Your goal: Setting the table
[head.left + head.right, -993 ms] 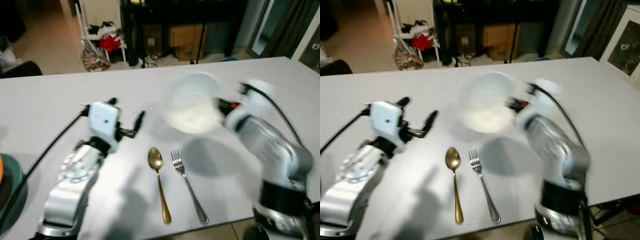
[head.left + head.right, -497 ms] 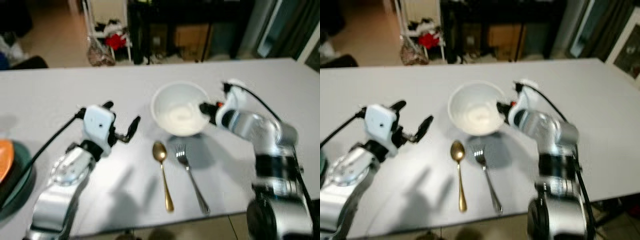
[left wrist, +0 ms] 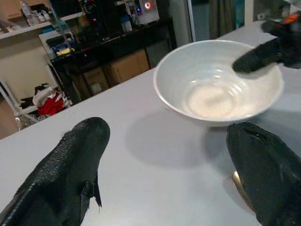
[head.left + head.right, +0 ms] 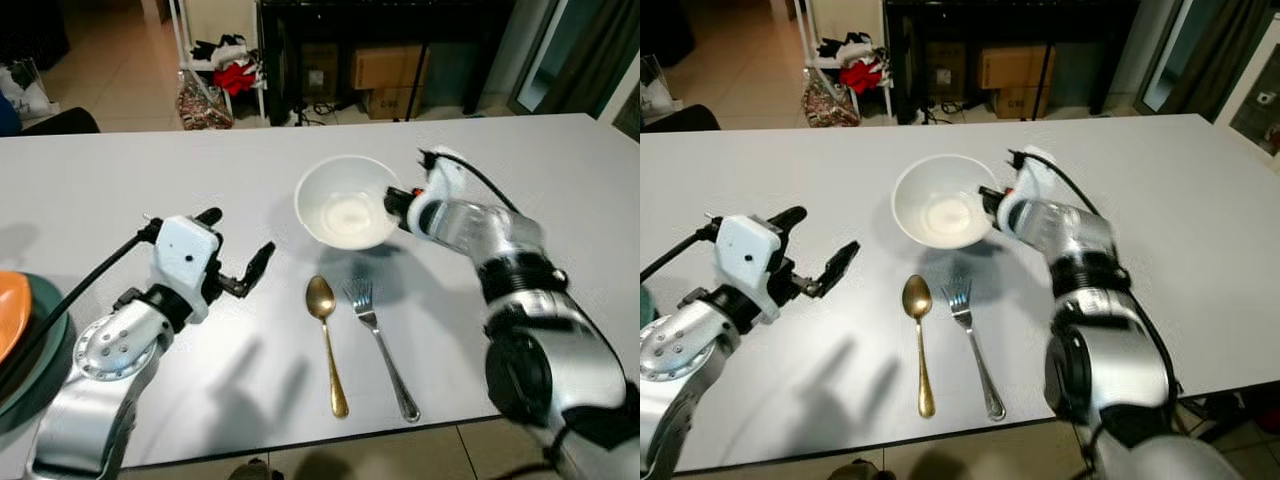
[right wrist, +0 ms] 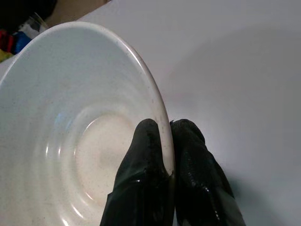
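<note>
At the nine o'clock edge of the white desk (image 4: 90, 190) sits a stack of plates (image 4: 12, 345), an orange one on a dark green one, partly cut off. Next along, the left gripper (image 4: 232, 250) hovers well above the desk with its fingers spread wide and nothing between them. At centre lie one gold spoon (image 4: 325, 335) and one silver fork (image 4: 378, 340), side by side, handles toward six o'clock. Just beyond them, toward twelve o'clock, is the single white bowl (image 4: 345, 203), its base held clear of the desk. The right gripper (image 5: 167, 155) pinches the bowl's three o'clock rim, one finger inside and one outside.

The likely risk is the thin, one-sided rim grip: the smooth bowl could tip or slip from the fingers if it is moved quickly, or rock onto the cutlery heads close beside it when let go.

Count: one bowl, one spoon, one fork, two stacked plates.
</note>
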You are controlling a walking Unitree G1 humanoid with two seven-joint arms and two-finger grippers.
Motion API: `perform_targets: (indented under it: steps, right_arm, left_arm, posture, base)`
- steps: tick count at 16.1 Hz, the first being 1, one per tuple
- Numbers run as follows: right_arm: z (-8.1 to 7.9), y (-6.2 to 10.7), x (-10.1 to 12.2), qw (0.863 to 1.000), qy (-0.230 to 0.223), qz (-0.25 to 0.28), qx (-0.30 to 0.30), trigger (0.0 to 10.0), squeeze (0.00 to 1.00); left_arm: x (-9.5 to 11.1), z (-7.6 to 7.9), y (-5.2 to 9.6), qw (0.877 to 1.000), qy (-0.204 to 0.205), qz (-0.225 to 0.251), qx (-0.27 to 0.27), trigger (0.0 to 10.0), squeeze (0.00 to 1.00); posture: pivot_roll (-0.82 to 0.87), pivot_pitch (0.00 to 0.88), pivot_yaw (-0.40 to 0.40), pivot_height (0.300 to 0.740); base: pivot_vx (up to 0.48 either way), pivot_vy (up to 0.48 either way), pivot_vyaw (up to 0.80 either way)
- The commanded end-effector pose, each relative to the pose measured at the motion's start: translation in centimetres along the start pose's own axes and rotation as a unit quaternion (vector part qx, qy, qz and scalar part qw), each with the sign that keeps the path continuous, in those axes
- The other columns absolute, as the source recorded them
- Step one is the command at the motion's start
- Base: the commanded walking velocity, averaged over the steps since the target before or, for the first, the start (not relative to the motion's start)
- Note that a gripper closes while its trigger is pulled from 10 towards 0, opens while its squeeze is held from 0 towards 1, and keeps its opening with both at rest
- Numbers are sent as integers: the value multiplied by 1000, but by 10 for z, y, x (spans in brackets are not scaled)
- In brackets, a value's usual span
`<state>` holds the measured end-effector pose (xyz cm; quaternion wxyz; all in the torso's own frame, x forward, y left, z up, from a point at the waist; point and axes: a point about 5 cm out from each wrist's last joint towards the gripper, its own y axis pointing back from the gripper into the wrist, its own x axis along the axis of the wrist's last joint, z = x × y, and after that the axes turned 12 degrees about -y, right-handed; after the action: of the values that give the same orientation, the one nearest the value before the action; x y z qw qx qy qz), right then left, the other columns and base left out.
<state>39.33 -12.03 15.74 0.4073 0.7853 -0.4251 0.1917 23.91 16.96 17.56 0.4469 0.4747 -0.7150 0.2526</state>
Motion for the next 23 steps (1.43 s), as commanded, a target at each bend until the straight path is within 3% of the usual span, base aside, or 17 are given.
perform_targets:
  steps: [1,5,11,12,13,14,23]
  right_arm:
    - [-8,-2,5,1000,-10,17,16,10000,0]
    - [-23,-12,-10,999,-38,-14,22,10000,0]
    - [-36,-17,-20,999,-25,-17,26,10000,8]
    - [-34,-17,-21,999,-24,-17,21,10000,486]
    - [-33,-18,-22,999,-27,-17,19,10000,671]
    - [-31,-18,-24,999,-34,-22,16,10000,945]
    - [-23,-17,-17,999,-41,0,15,10000,1000]
  left_arm:
    - [2,-2,5,1000,-3,-1,-11,10000,47]
    - [4,-1,21,996,-13,-13,-84,10000,43]
    - [8,0,26,996,-14,-20,-90,10000,39]
    - [8,0,26,995,-13,-21,-92,10000,43]
    - [8,0,27,995,-12,-22,-93,10000,43]
    - [9,0,27,995,-11,-23,-93,10000,43]
    - [10,-1,23,996,-12,-18,-84,10000,47]
  posture:
    - [189,0,-4,740]
    - [225,0,-8,740]
    - [248,0,-14,740]
    - [248,0,-14,740]
    - [248,0,-14,740]
    - [249,0,-17,740]
    - [241,0,-13,740]
  base:
    - [0,0,0]
    - [0,0,0]
    - [0,0,0]
    - [0,0,0]
    - [0,0,0]
    - [0,0,0]
    - [0,0,0]
